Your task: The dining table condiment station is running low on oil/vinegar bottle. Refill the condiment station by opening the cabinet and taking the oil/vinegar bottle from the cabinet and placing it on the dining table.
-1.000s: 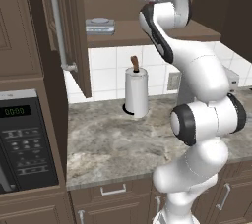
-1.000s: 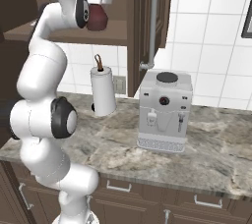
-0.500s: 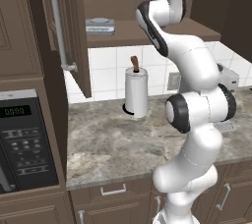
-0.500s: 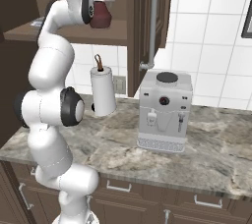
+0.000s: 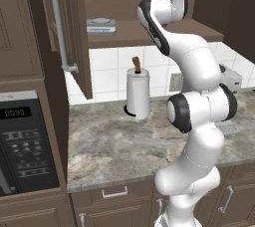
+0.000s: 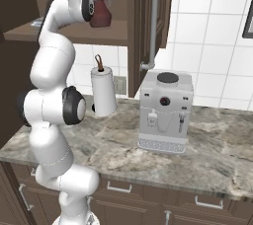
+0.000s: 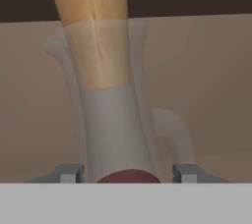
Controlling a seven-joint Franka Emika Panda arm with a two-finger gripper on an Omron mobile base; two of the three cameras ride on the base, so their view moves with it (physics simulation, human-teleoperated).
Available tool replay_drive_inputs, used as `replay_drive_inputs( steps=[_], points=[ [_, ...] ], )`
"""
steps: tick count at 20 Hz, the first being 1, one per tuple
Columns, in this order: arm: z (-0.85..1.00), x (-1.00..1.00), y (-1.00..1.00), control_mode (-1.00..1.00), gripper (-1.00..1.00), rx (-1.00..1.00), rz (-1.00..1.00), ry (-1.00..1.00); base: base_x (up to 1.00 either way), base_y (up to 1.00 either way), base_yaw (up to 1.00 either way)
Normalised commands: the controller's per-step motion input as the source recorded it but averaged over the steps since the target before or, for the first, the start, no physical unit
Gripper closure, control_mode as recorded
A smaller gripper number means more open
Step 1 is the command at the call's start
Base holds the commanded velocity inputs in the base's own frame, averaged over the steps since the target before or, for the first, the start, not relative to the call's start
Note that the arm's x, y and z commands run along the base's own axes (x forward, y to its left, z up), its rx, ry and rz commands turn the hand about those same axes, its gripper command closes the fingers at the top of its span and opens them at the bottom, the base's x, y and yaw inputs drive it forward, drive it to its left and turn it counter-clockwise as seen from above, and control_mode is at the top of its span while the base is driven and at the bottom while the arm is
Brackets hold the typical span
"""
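Note:
The oil/vinegar bottle (image 6: 101, 16) stands on the shelf of the open cabinet (image 6: 143, 26), its dark-red body just below the white hand. In the hand view its clear neck and tan cork (image 7: 91, 26) rise straight ahead, with the top of the red body (image 7: 129, 177) low down. My gripper (image 7: 128, 173) straddles the bottle, one fingertip close on each side of the body. Whether the pads touch it is not clear. The dining table is out of view.
A white paper-towel roll (image 5: 138, 94) stands on the marbled counter (image 5: 109, 146) under the cabinet. A coffee machine (image 6: 165, 110) sits to its right and a microwave (image 5: 25, 141) at far left. A low grey object lies on the shelf's left part. The open door (image 5: 74, 32) hangs at the left.
The arm has stretched further up and into the cabinet, and the fingers have drawn in from wide open to close beside the bottle. The bottle has stayed on the shelf.

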Motion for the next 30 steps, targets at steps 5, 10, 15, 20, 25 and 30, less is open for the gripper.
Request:
replay_drive_inputs(
  steps=[5, 10, 15, 20, 25, 30],
  points=[
    [0.0, -0.38, 0.0, -1.0, 1.0, 0.0, 0.0, -0.01, 0.0, 0.0, 0.0],
    [0.0, -1.0, 0.02, -1.0, 1.0, 0.0, 0.0, -0.16, 0.0, 0.0, 0.0],
    [0.06, -1.0, 0.08, -1.0, 1.0, 0.0, 0.0, -0.22, 0.0, 0.0, 0.0],
    [0.24, -1.0, 0.04, -1.0, 1.0, 0.0, 0.0, -0.28, 0.0, 0.0, 0.0],
    [0.39, -1.0, 0.0, -1.0, 1.0, 0.03, -0.01, -0.16, 0.0, 0.0, 0.0],
    [-0.15, -1.0, 0.0, -1.0, 1.0, 0.05, 0.0, -0.02, 0.0, 0.0, 0.0]
  ],
)
